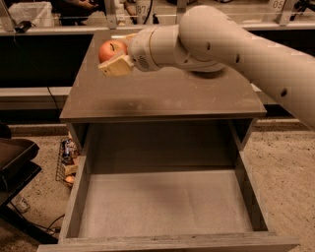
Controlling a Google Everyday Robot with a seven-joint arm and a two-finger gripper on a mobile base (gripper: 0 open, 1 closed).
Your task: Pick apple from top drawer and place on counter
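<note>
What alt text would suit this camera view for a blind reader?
The pincer of a robot arm holds a red apple over the back left of a grey counter. Below, the top drawer stands pulled open and empty.

High view — down over top drawer [162, 206], counter [167, 96]; gripper [117, 55], apple [108, 49] upper-left

- I am reading only "87", unsure, on a white label [143, 8] beyond the counter's [162, 93] far edge.
- The gripper [114, 55] is clasping the apple [108, 48] over its far left corner.
</note>
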